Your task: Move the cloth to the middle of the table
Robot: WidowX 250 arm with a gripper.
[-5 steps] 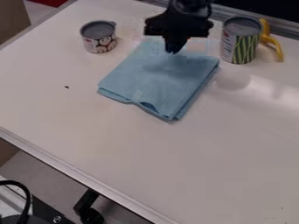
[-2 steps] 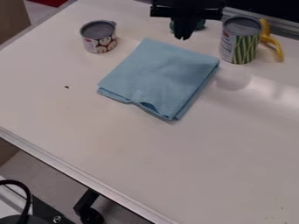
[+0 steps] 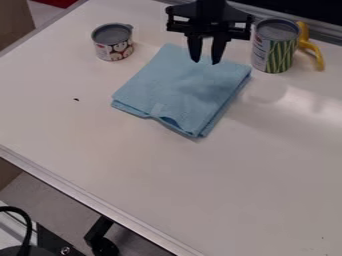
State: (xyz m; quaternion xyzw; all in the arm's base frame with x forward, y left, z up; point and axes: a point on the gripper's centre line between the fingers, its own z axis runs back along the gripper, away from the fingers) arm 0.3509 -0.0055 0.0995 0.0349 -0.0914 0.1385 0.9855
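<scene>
The claw (image 3: 206, 62) hung released, its fingers spread, over the far edge of the folded blue cloth (image 3: 184, 92), hiding part of it; whether they touched was hard to tell. The cloth lay toward the far side of the counter (image 3: 167, 175). The tall can (image 3: 275, 47) partly hid a yellow object (image 3: 312, 47), its shape hard to name.

I see a short can (image 3: 113, 49) upper left, and over on the right a taller can (image 3: 274, 49), a yellow object (image 3: 311, 46) just beside it!
</scene>
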